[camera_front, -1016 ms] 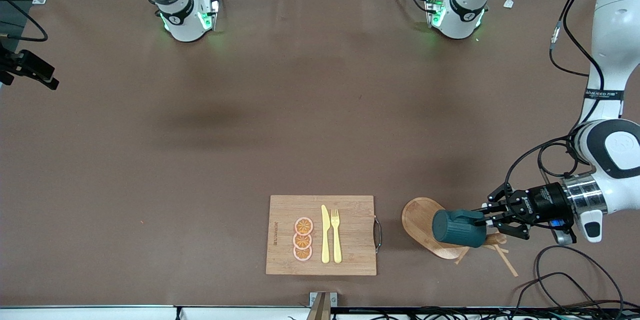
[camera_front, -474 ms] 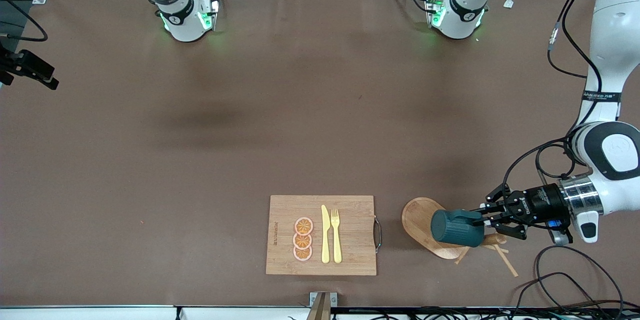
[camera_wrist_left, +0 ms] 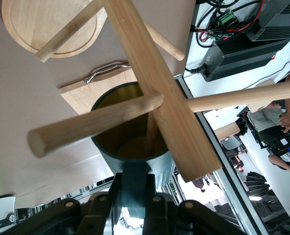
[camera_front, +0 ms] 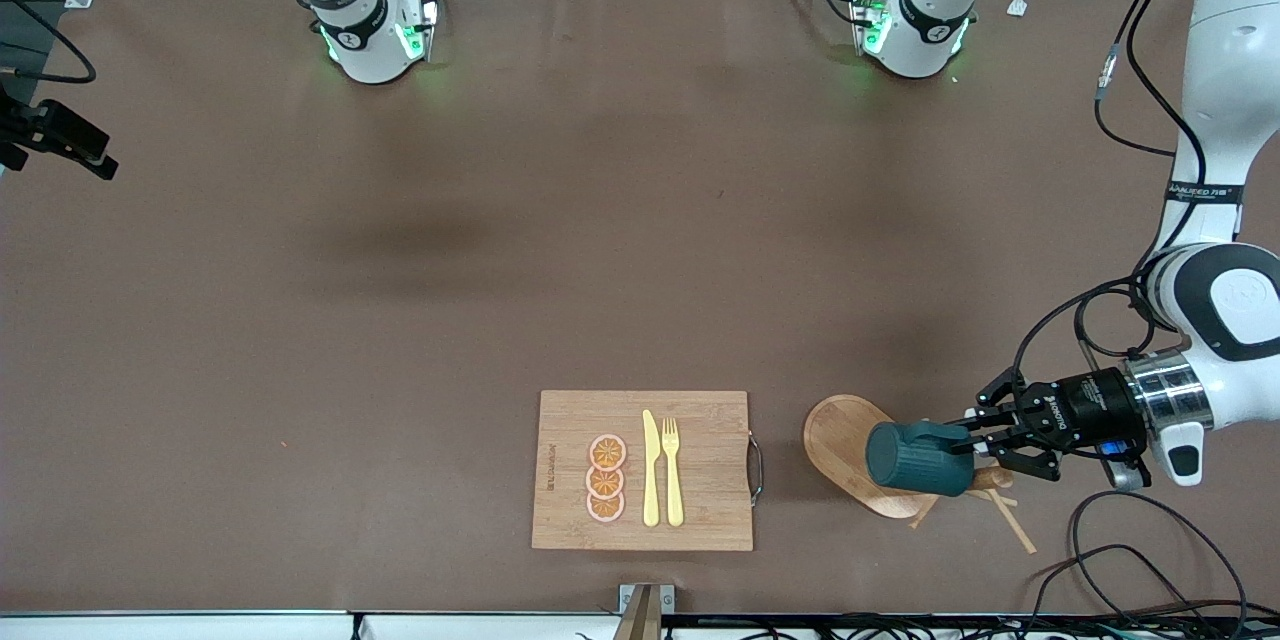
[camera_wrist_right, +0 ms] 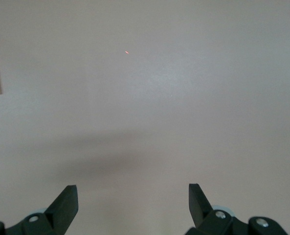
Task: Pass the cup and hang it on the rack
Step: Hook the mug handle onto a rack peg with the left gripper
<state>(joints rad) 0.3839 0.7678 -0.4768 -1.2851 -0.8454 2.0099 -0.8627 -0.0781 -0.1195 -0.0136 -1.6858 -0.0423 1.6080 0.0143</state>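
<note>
The dark teal cup (camera_front: 915, 460) lies on its side in the air over the light wooden rack (camera_front: 840, 435), which stands near the front camera toward the left arm's end. My left gripper (camera_front: 975, 445) is shut on the cup's handle. In the left wrist view the cup (camera_wrist_left: 105, 147) shows its yellowish-brown inside; the rack's post (camera_wrist_left: 157, 88) and a peg (camera_wrist_left: 91, 125) cross in front of its mouth, and my left gripper (camera_wrist_left: 134, 188) clamps the handle. My right gripper (camera_wrist_right: 132, 200) is open and empty over bare table; it is at the left edge of the front view.
A bamboo cutting board (camera_front: 642, 410) with a yellow knife, a fork and orange slices lies beside the rack, toward the right arm's end. Black cables (camera_front: 1130, 560) loop on the table near the left arm. The rack's pegs (camera_front: 1010, 520) stick out under the cup.
The left arm's wrist has shifted only slightly; the cup stays at nearly the same spot over the rack. The right arm has not visibly moved.
</note>
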